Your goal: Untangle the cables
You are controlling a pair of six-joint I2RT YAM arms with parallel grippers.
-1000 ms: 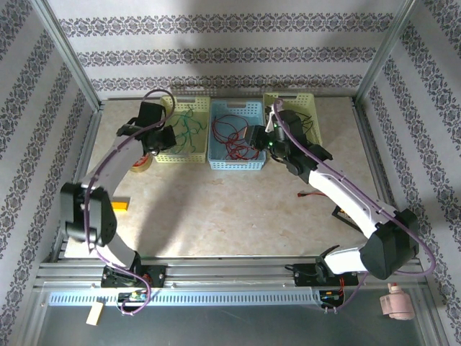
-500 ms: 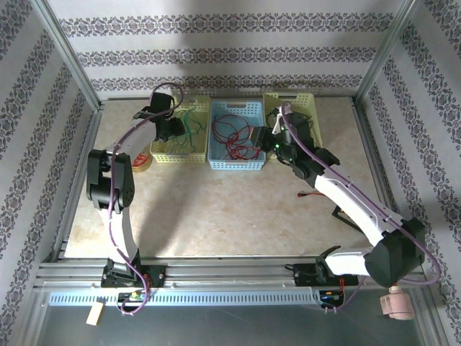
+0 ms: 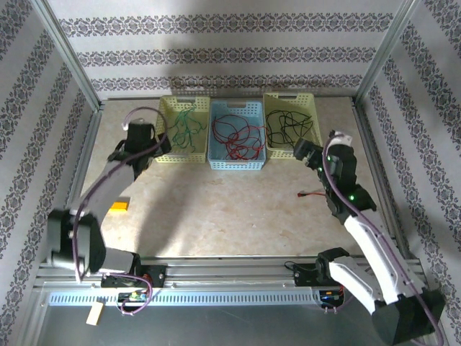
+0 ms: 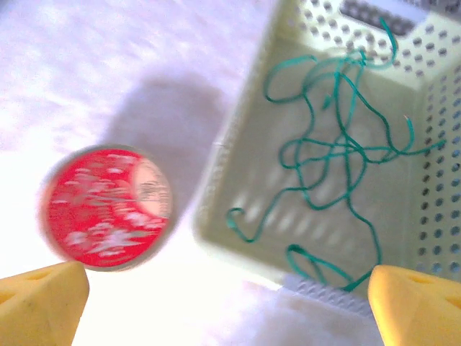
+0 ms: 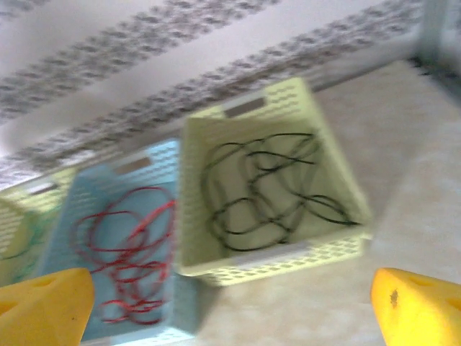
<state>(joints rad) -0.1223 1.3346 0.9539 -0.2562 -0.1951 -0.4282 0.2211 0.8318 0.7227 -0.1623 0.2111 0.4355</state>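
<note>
Marbled beige tabletop (image 3: pixel 230 209), striped wallpaper walls (image 3: pixel 230 58), thin red, green, black cables (image 3: pixel 238 137) in perforated plastic baskets (image 3: pixel 234 166), left gripper (image 4: pixel 230 303) and right gripper (image 5: pixel 230 303) stood wide, empty.

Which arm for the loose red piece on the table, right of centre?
Right, probably: the right gripper is open and nearer the red piece; the left gripper hangs by the far-left basket.

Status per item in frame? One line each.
green cables: loose tangle in left yellow-green basket
red cables: looped pile in blue basket
black cables: looped in right yellow-green basket
left gripper: open, holding nothing
right gripper: open, holding nothing
red disc: flat on table, beside left yellow-green basket
</note>
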